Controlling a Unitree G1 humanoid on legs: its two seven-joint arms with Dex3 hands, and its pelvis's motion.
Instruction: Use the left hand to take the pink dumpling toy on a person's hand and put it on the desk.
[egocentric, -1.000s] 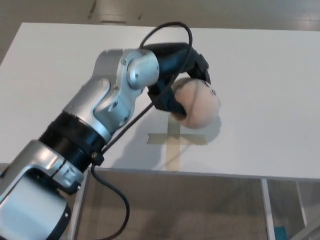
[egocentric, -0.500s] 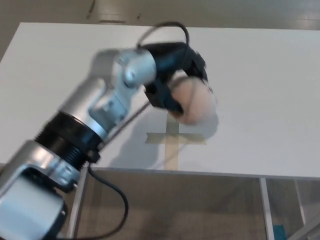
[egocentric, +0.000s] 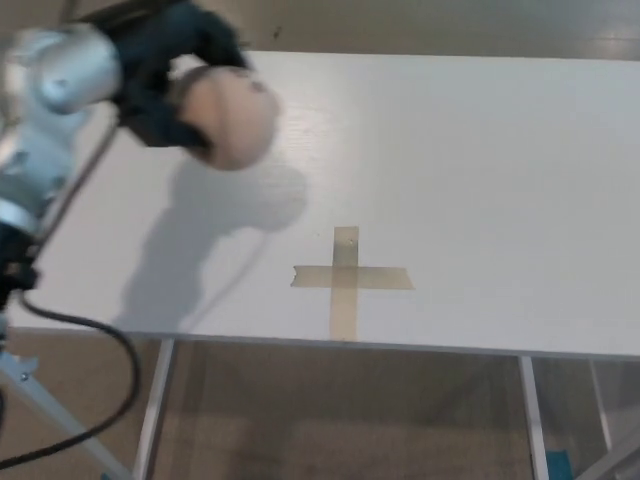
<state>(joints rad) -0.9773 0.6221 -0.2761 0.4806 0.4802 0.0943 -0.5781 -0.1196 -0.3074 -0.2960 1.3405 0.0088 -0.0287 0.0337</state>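
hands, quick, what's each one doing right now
Left hand: shut on the dumpling toy, held above the desk.
Right hand: not in view.

A round, pale pink dumpling toy (egocentric: 232, 118), motion-blurred, sits upper left of the frame, held clear above the worktop.

left arm (egocentric: 45, 110): rounded silver shell | left hand (egocentric: 165, 75): black, blurred | cable (egocentric: 95, 345): black, thin, looping
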